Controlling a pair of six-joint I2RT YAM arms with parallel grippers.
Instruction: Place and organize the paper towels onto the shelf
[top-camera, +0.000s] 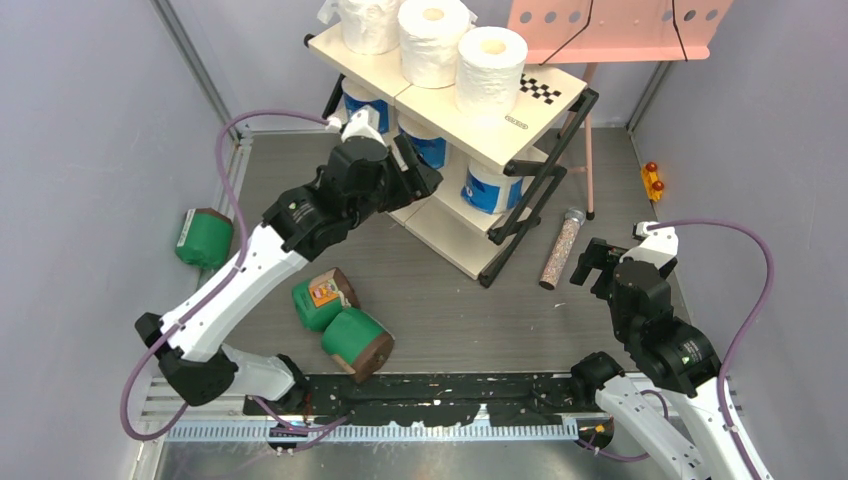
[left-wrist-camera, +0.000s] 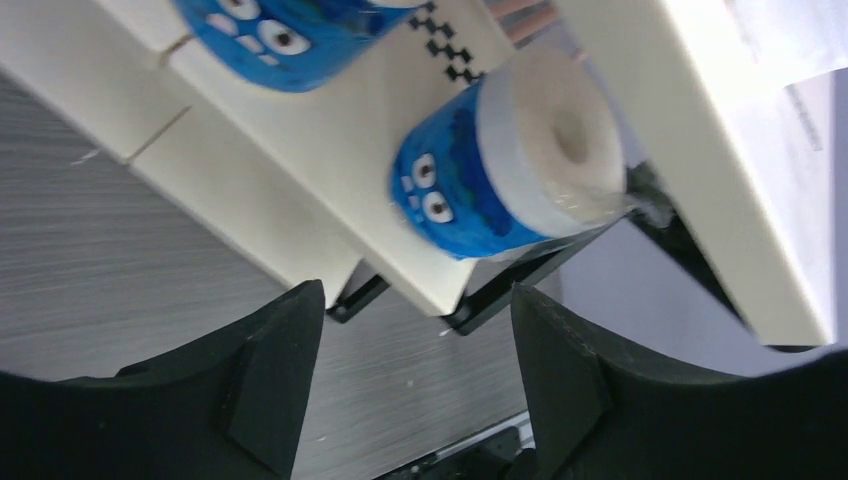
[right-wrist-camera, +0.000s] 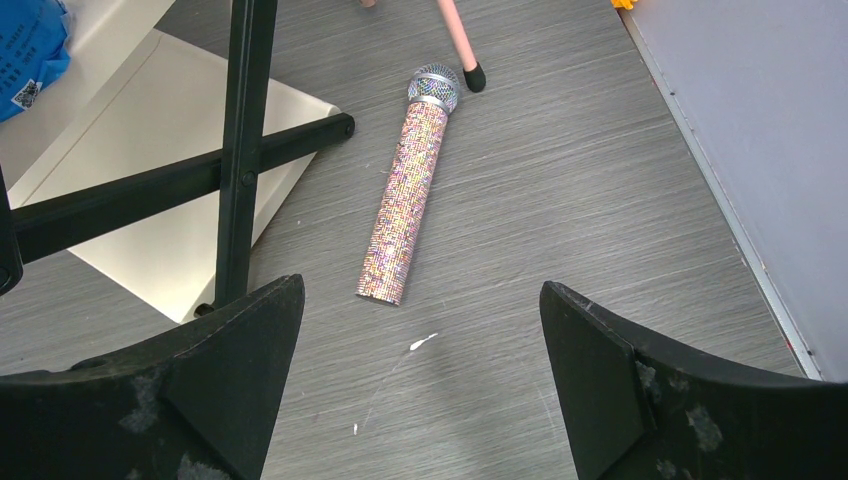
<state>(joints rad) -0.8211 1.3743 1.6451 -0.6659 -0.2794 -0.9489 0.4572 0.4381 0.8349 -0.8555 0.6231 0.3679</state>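
My left claw (left-wrist-camera: 415, 300) gaped empty before the shelf (left-wrist-camera: 330, 140) — the blue roll (left-wrist-camera: 470, 190) sat beside its blue kin (left-wrist-camera: 280, 30), sorted by colour.

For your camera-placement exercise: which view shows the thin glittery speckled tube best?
Right wrist view: the thin glittery speckled tube lies whole and close, mesh cap clear. Top external shows it small beside the black-framed cream shelf. Left wrist misses it.
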